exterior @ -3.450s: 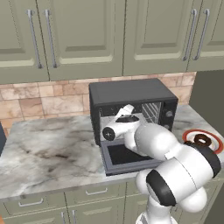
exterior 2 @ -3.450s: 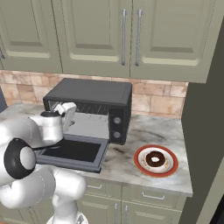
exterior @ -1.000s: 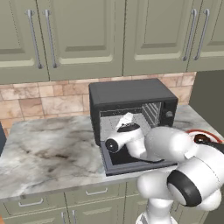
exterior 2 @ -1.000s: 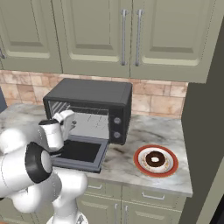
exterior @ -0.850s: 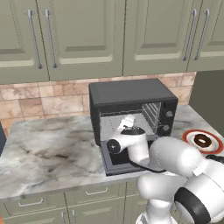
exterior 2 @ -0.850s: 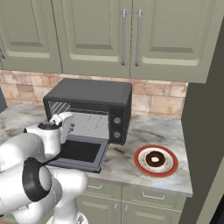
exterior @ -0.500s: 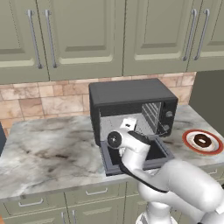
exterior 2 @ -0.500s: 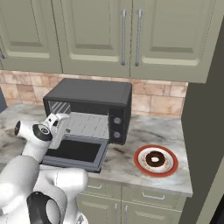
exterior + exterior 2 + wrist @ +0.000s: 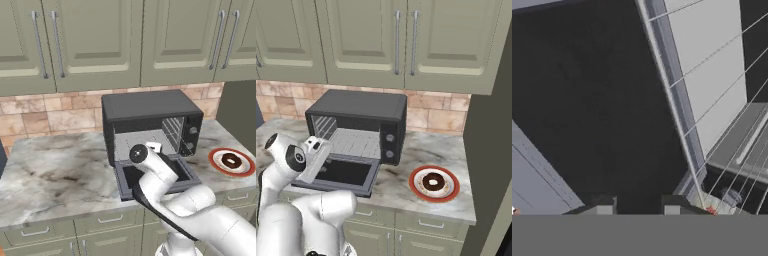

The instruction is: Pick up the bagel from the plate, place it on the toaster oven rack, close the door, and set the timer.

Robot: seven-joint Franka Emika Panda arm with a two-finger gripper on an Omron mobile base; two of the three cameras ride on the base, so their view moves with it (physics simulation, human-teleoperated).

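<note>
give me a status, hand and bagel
Hand slightly open, empty, over the dropped door. Bagel untouched on plate. Nothing blocking.

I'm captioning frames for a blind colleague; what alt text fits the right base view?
A black toaster oven sits on a marble counter with its dark glass door dropped open. The white robot arm's tool hovers at the door's left. A brown bagel rests on a red-rimmed white plate to the right.

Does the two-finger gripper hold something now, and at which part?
Nothing is held. The gripper has a bare gap over the dark glass door; the dark brown bagel lies on its plate.
</note>
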